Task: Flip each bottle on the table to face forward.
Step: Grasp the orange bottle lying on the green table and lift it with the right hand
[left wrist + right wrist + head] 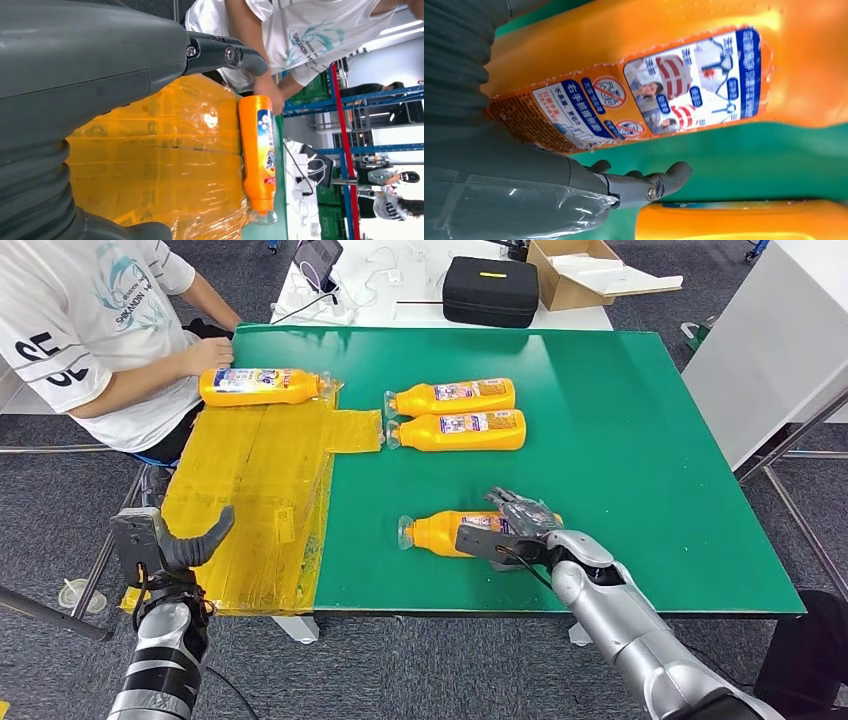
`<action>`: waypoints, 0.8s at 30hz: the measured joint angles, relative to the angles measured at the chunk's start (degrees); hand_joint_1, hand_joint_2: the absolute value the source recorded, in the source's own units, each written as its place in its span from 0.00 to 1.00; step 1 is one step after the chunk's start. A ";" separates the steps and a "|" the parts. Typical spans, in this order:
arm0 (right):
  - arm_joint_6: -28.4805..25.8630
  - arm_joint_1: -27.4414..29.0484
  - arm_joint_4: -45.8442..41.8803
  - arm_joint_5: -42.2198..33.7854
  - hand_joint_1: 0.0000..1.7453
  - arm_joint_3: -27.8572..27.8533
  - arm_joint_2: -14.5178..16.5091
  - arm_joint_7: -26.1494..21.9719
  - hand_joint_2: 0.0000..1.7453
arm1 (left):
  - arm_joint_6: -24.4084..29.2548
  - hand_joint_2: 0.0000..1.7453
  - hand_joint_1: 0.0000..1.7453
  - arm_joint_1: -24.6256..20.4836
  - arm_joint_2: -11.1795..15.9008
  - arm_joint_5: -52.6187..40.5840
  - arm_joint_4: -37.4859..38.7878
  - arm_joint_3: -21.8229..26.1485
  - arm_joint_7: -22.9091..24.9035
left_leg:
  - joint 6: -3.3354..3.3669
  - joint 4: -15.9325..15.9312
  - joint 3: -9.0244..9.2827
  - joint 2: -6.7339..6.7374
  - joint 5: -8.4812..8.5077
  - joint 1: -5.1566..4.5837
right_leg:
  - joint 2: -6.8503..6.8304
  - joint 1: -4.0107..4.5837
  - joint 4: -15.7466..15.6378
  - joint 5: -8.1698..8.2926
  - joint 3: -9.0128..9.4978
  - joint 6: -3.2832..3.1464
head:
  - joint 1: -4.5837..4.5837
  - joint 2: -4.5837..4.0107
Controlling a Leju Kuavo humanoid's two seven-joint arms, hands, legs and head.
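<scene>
The person's white T-shirt (70, 310) reads "SE" on its sleeve; the near bottle's label is large enough to read in the right wrist view

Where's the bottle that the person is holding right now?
In the head view, that bottle lies at the table's far left on the yellow sheet, left of the two paired bottles.

grey carpet floor (420, 670) surrounds a white table (400, 300) holding a black case (490, 290) and cardboard box (580, 275).
</scene>
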 joint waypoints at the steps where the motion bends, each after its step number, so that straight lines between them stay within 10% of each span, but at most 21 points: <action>1: 0.25 -0.20 0.19 0.02 0.92 0.34 -0.10 0.01 1.00 | -0.05 1.00 0.00 -0.11 -0.07 -0.01 0.25 -0.01 0.00 | 0.00 0.00 0.00 0.00 0.00 0.00 | 0.00 0.00 0.00 0.00 0.00 0.00 | 0.00 0.00; 18: 1.28 -1.30 1.83 -3.38 1.00 2.98 -1.10 -3.13 1.00 | -0.49 1.00 0.00 -0.96 -0.84 -0.02 2.82 -0.40 0.00 | 0.00 0.00 0.03 0.01 0.00 0.00 | 0.00 0.00 0.00 0.00 0.01 0.00 | -0.01 0.00; 24: -15.89 4.98 -2.49 -8.15 1.00 -0.78 1.95 -8.81 1.00 | -5.92 1.00 0.00 -0.59 -1.79 2.51 3.24 -0.98 0.31 | -0.01 0.00 -0.03 0.01 -0.01 0.03 | 0.01 0.03 0.00 0.00 -0.01 0.00 | -0.01 0.01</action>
